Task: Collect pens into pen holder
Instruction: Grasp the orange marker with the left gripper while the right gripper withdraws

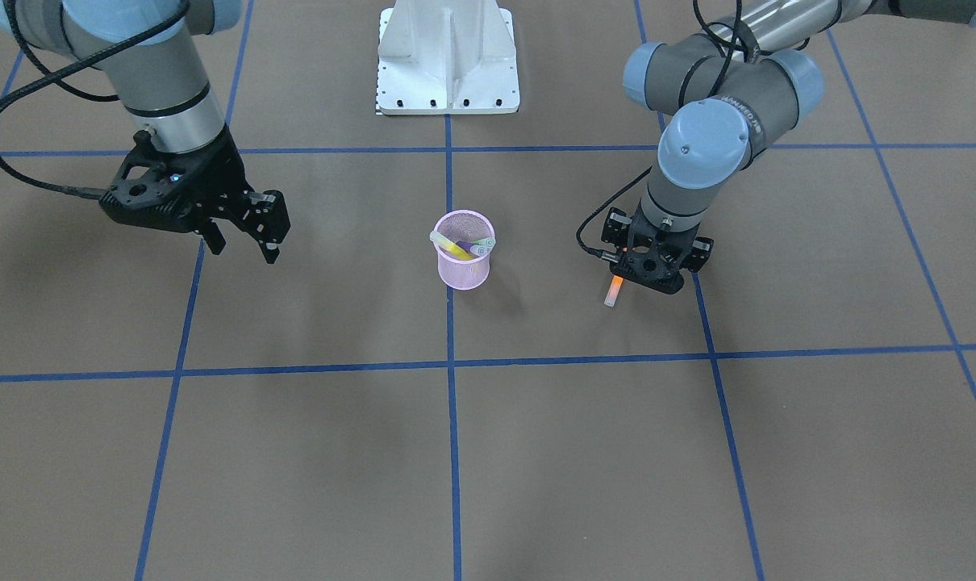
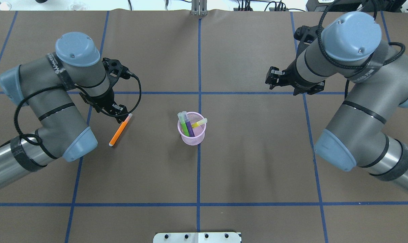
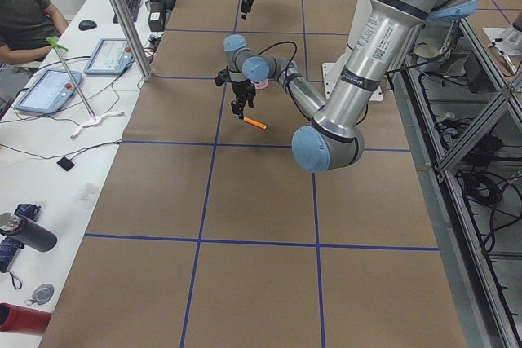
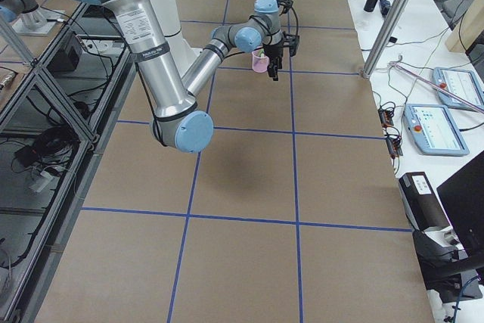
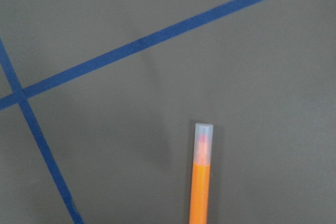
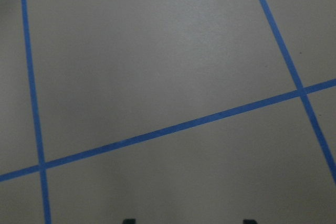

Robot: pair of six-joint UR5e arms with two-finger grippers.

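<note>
The pink mesh pen holder (image 1: 464, 262) stands upright at the table's middle, also in the overhead view (image 2: 192, 137). It holds the green pen (image 2: 183, 123), the purple pen (image 2: 189, 127) and the yellow pen (image 2: 200, 122), all leaning. The orange pen (image 2: 119, 131) lies flat on the table to the robot's left; its pale cap end shows in the left wrist view (image 5: 203, 140). My left gripper (image 1: 654, 278) hovers over the pen's cap end, looks open and holds nothing. My right gripper (image 1: 244, 248) is open and empty, well above the table on the other side.
Blue tape lines (image 1: 449, 367) mark a grid on the brown table. The robot's white base plate (image 1: 448, 56) sits at the table's robot edge. A desk with tablets (image 3: 49, 87) and a seated person (image 3: 24, 6) lies beyond the far edge.
</note>
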